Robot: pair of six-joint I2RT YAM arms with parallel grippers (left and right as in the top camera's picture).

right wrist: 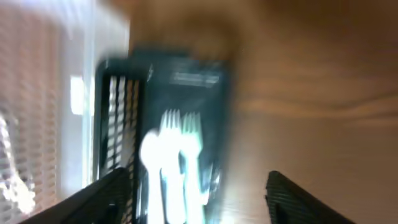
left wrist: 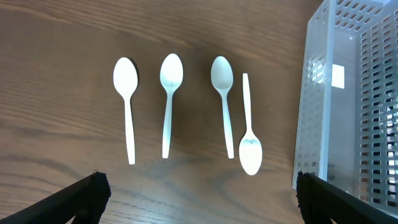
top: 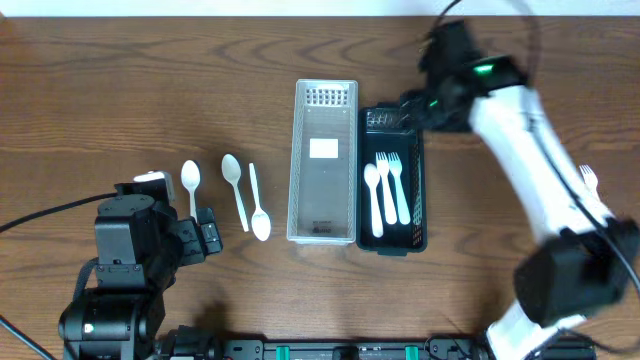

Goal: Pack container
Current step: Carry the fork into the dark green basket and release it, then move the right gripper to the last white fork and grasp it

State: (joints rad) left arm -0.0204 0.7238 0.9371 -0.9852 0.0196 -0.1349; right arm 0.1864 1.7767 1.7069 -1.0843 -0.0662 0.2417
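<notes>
A white perforated container (top: pixel 325 160) stands at the table's middle, with a black container (top: pixel 418 180) touching its right side. The black one holds a white spoon (top: pixel 372 195) and two white forks (top: pixel 392 190). Several white spoons (top: pixel 235 185) lie loose to the left; the left wrist view shows them in a row (left wrist: pixel 169 99) beside the white container (left wrist: pixel 348 106). My left gripper (left wrist: pixel 199 199) is open and empty, just short of the spoons. My right gripper (right wrist: pixel 199 199) is open and empty above the black container (right wrist: pixel 168 74); that view is blurred.
A white fork (top: pixel 588 180) lies at the right, partly behind my right arm. The left arm's wrist and gripper fill the front left. The table is brown wood.
</notes>
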